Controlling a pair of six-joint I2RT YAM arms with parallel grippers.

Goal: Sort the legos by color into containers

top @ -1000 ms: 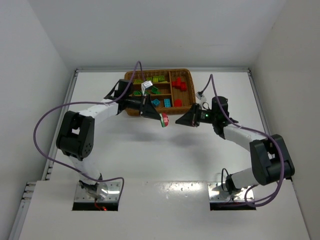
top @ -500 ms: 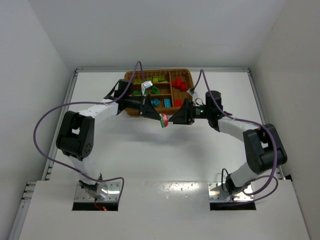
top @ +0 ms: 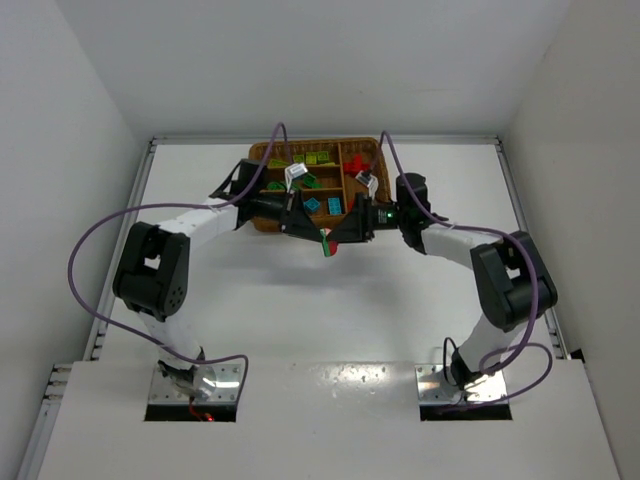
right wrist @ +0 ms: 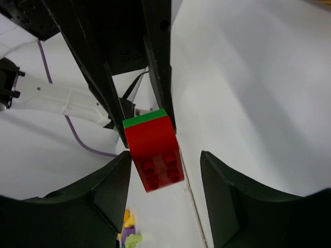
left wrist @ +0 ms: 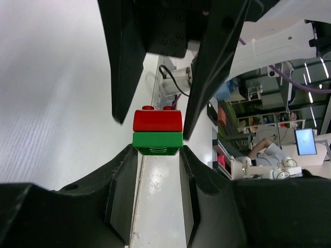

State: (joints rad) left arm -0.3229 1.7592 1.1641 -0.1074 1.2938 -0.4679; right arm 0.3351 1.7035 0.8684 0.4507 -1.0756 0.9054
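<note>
A red lego (left wrist: 157, 120) is stuck on a green lego (left wrist: 157, 142), and my left gripper (left wrist: 157, 150) is shut on the green one, holding the pair in the air just in front of the wicker tray (top: 330, 143). My right gripper (right wrist: 165, 157) faces it, open, with its fingers on either side of the red lego (right wrist: 155, 150). One finger is close to the brick and a gap shows on the other side. From above, the pair (top: 327, 241) hangs between both grippers. The tray compartments hold red legos (top: 356, 170), cyan legos (top: 313, 204), lime legos (top: 318, 157) and dark green legos (top: 308, 181).
The tray sits at the back middle of the white table (top: 300, 320), right behind both grippers. White walls enclose the table on three sides. Purple cables (top: 90, 250) loop off both arms.
My right gripper has swung left to the held brick pair and opened, and its fingers now straddle the red lego. The left arm has stayed still with its hold unchanged.
</note>
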